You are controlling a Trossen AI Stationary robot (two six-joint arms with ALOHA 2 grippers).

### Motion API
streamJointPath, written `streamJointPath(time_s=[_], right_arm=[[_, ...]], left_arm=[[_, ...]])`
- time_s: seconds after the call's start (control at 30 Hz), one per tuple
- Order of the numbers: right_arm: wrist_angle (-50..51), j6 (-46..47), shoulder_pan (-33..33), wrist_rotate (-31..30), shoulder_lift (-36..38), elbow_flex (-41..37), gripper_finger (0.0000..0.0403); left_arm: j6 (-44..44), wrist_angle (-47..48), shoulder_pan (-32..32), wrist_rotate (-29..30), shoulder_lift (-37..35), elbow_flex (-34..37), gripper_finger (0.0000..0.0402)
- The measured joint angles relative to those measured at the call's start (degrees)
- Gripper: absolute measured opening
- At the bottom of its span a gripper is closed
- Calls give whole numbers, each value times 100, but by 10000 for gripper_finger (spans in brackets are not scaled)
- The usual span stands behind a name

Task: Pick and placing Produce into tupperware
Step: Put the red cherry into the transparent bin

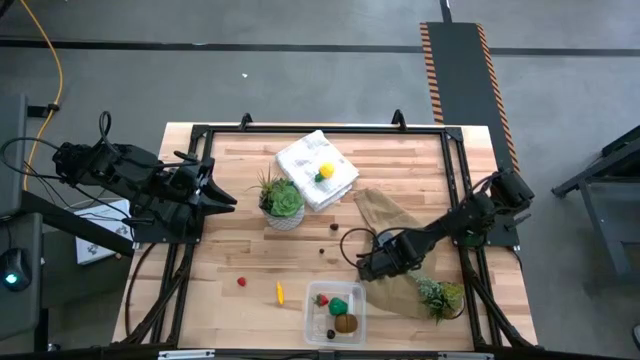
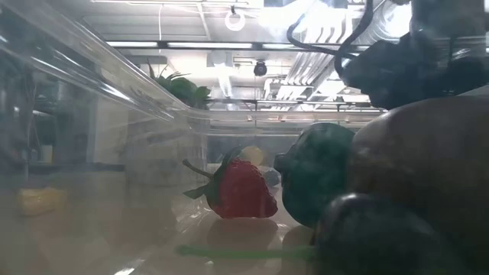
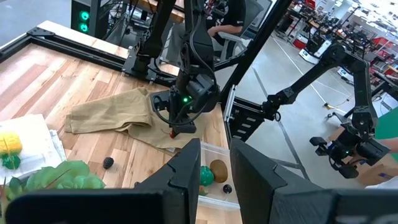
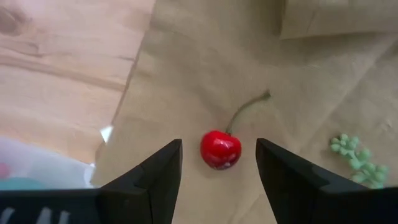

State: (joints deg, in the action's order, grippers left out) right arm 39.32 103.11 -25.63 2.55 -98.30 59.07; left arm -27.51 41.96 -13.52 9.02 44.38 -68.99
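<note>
My right gripper (image 4: 217,171) is open and hangs low over the crumpled brown paper bag (image 1: 385,215). A red cherry (image 4: 221,149) with a stem lies on the bag between its two fingers, which stand on either side without touching it. The clear tupperware (image 1: 312,322) sits at the table's near edge and holds a red strawberry (image 2: 241,191), a green piece (image 2: 317,176), a brown kiwi (image 2: 428,168) and a dark berry (image 2: 374,237). A yellow lemon (image 1: 325,172) rests on the folded white cloth. My left gripper (image 3: 211,180) waits nearly closed near the table's left edge.
A red berry (image 1: 241,282) and an orange stick (image 1: 280,292) lie left of the tupperware, and dark berries (image 1: 334,226) lie mid-table. One potted succulent (image 1: 280,200) stands beside the white cloth (image 1: 305,160); another (image 1: 440,296) sits on the bag's near end. A black frame rims the table.
</note>
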Motion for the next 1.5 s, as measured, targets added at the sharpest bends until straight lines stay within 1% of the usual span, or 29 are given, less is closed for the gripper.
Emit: streamJointPath(time_s=[0.8,1.0,1.2,1.37,1.5], right_arm=[[5,-154,51,118,0,0,194],[-113,-224,62,267,-160,-4,194],[-237,-184,11,284,-312,10,194],[-316,-230,9,492,-426,9,173],[-366,-264,11,376,-424,9,146]], left_arm=[[9,24,0,0,0,0,76],[13,24,1,0,0,0,76],[16,24,0,0,0,0,76],[7,24,0,0,0,0,76],[4,24,0,0,0,0,76]])
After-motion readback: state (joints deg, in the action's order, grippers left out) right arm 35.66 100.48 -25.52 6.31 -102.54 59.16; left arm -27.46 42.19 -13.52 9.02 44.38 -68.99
